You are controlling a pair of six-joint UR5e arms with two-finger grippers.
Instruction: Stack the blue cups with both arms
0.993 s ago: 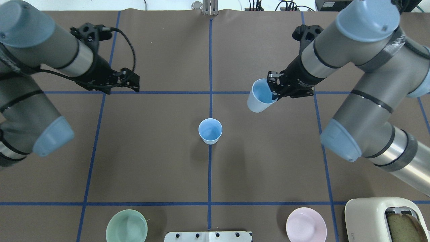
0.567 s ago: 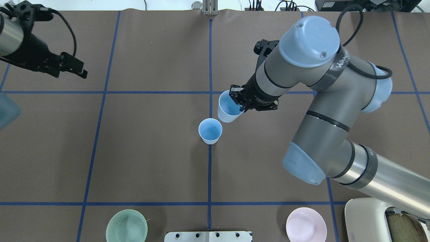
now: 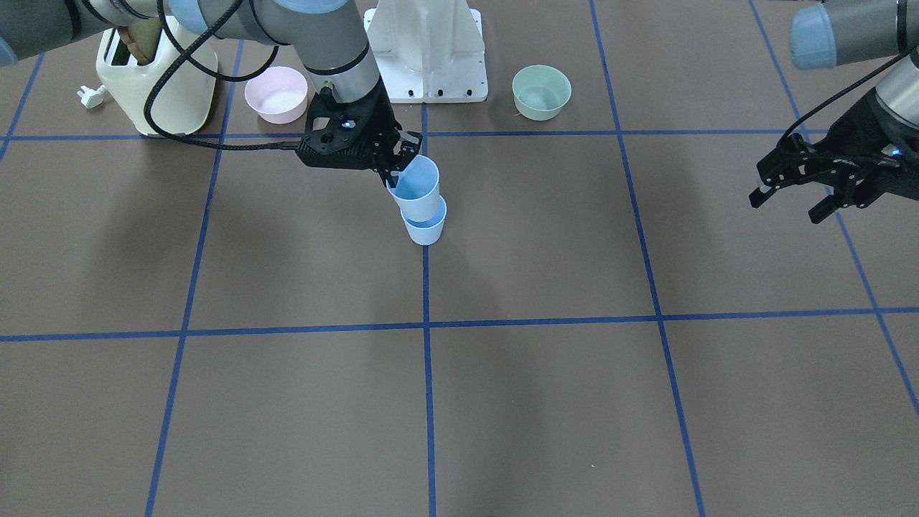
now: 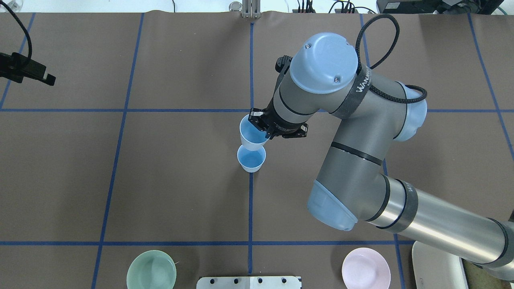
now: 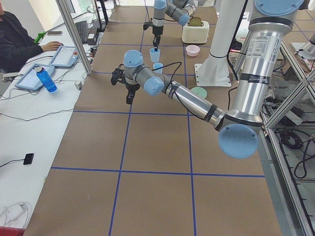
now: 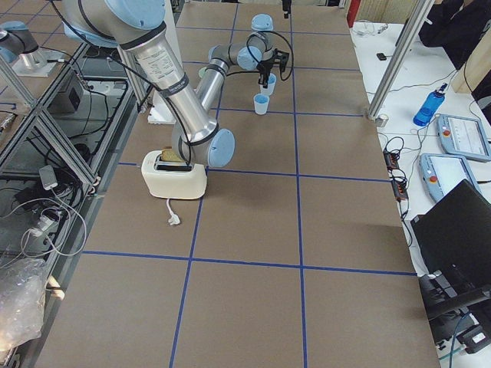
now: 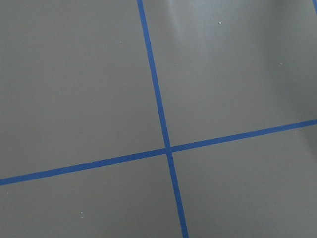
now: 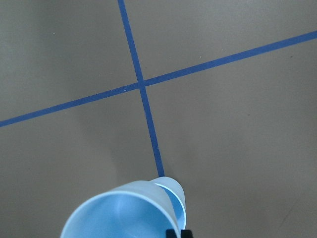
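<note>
Tabletop [image 4: 180, 180]: right jaws poise cup [image 4: 249, 138] over second cup [image 4: 251, 160].

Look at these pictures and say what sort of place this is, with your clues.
Most likely a robotics lab. A right arm and a left arm work over a table marked with a blue tape grid; aluminium framing stands beside it; a person sits at a side bench with control tablets.

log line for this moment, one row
phase: stack approach | right pincer: shut on held cup | held cup: above standing cup, not nested | left pincer: open, empty
</note>
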